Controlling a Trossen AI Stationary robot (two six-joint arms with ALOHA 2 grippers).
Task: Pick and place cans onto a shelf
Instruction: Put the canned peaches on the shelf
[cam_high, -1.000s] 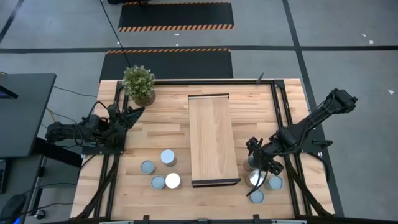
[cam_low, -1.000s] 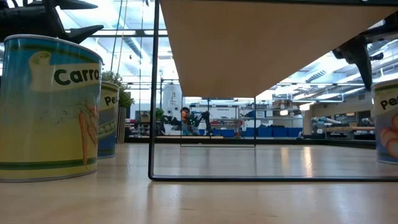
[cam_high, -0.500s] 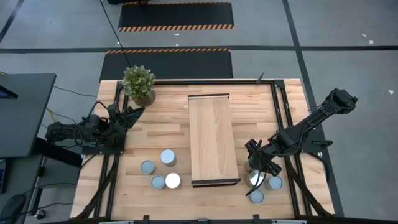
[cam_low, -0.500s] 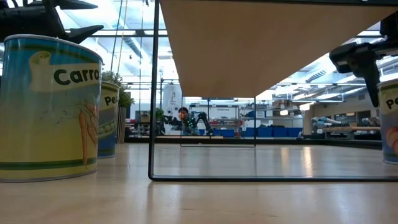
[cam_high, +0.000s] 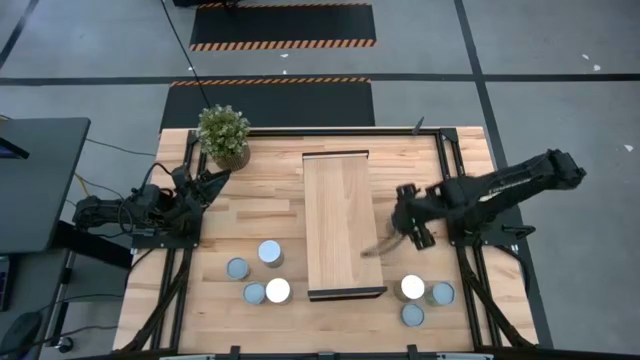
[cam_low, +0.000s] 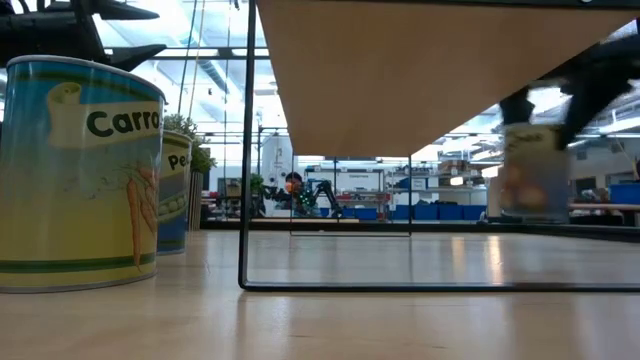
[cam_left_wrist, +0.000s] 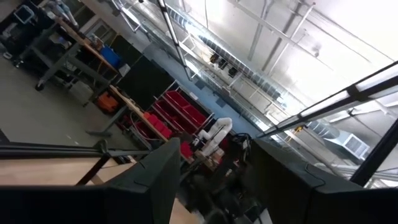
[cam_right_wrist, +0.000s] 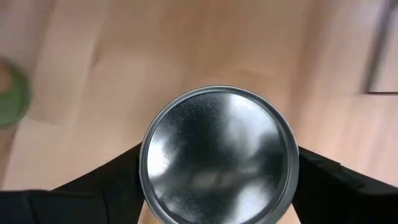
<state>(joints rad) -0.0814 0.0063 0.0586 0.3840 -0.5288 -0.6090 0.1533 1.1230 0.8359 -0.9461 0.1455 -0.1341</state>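
Lifted from its cluster, one can now rides clamped in the right hand beside the shelf; three cans remain. Left hand waits at the bench edge, fingers apart.

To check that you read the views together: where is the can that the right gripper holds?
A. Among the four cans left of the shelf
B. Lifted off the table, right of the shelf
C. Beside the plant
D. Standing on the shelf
B: the right gripper grips a can that hangs clear of the tabletop in the low view, right of the shelf.

Overhead and table-level views share the shelf — wrist cameras close.
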